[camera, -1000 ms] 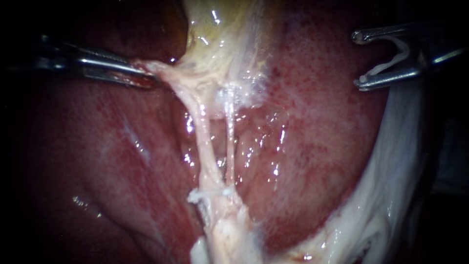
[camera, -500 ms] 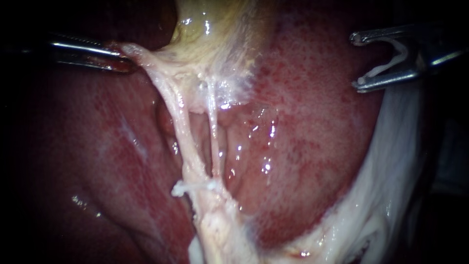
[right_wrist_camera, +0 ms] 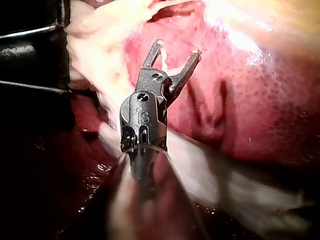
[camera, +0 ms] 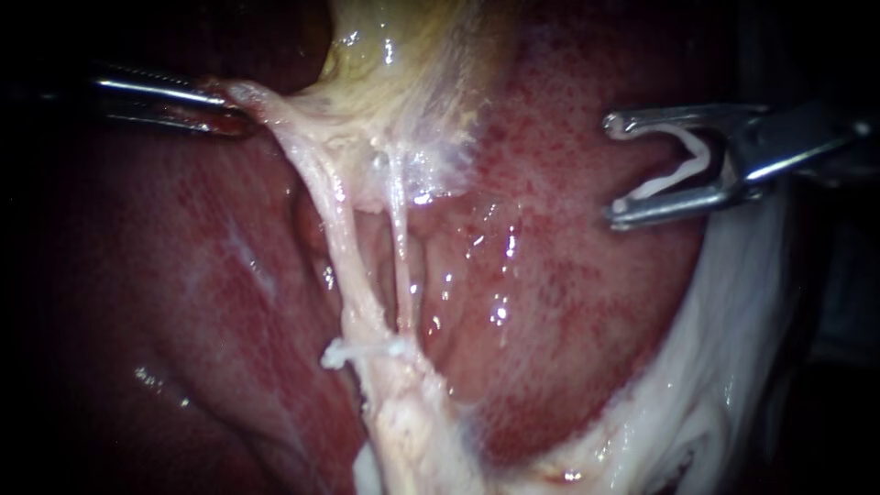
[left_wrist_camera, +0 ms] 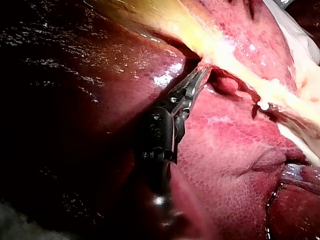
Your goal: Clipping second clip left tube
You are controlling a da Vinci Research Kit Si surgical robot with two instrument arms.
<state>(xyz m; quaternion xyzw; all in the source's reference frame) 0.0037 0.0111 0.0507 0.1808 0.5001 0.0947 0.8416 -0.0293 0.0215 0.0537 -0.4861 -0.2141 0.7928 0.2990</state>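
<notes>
Right instrument (camera: 612, 170), jaws wide yet holding a loaded clip (camera: 678, 170), has moved left toward the left tube (camera: 346, 236), still well apart, so I close in next; left instrument (camera: 229, 108) pinches tissue (camera: 275, 115), stretching it left.

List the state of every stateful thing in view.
left instrument: jaws shut on pale tissue, holding it stretched.
right instrument: jaws wide apart, both touching the loaded clip; clear of the tubes.
loaded clip: open.
placed clip: closed, at the left tube's lower end.
left tube: taut, one clip on it.
right tube: taut.
</notes>
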